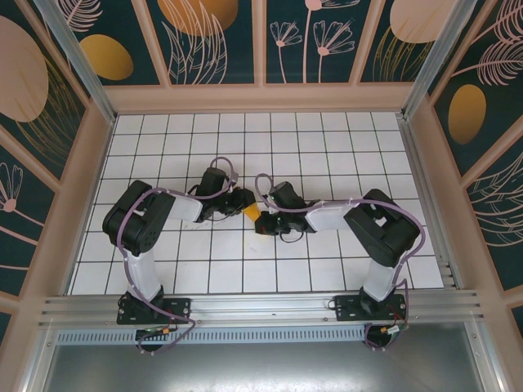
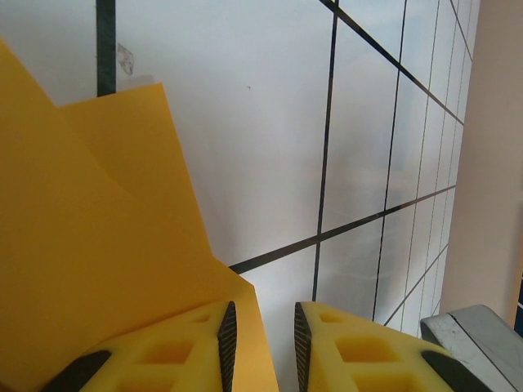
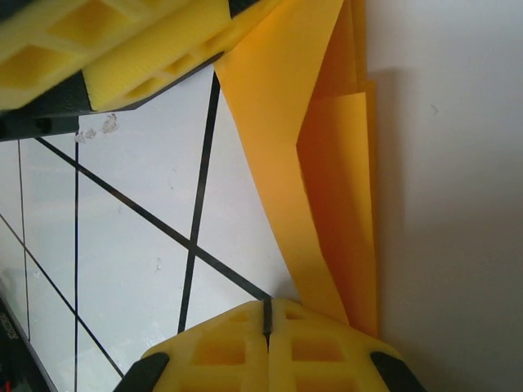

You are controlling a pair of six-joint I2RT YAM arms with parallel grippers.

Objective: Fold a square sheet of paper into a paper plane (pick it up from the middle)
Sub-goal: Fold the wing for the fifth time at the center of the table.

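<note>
The square sheet of paper (image 1: 253, 210) is orange-yellow and folded into a narrow, layered, creased shape on the white tiles between the two arms. Whether it has the paper plane's dart form I cannot tell. My left gripper (image 1: 243, 202) is at its left end. In the left wrist view the paper (image 2: 98, 245) runs under the left finger, and the left gripper (image 2: 261, 314) is open with only a paper edge in the gap. My right gripper (image 3: 267, 304) is shut, pads together with nothing between them. The paper (image 3: 335, 163) slips under its right finger.
The white gridded table (image 1: 327, 147) is boxed in by dark patterned wall panels (image 1: 327, 41) and beige frames. An aluminium rail (image 1: 261, 306) carrying both arm bases runs along the near edge. The left arm's yellow fingers (image 3: 147, 61) cross the top left of the right wrist view.
</note>
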